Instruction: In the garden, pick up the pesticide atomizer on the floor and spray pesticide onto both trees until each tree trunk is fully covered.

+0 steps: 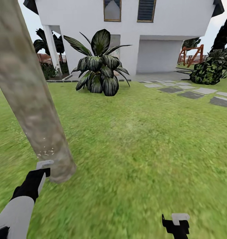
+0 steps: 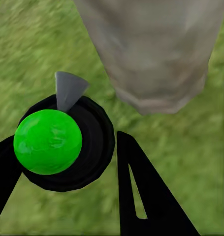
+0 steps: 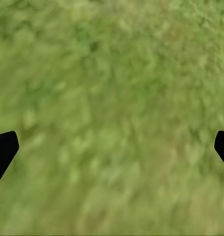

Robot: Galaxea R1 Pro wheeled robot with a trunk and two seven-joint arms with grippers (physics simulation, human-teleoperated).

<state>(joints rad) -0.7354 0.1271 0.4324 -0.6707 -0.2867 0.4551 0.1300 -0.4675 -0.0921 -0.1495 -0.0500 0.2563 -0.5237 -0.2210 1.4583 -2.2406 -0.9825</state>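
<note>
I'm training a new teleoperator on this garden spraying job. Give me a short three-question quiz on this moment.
1. True or false: the left end effector holds the pesticide atomizer.
2. What lies under the right end effector? A) paving stones B) grass lawn C) fence
3. Fill in: the atomizer's grey nozzle points toward the base of the ____.

Key: 1 true. 2 B. 3 tree trunk, where pale specks show low on the bark.
</note>
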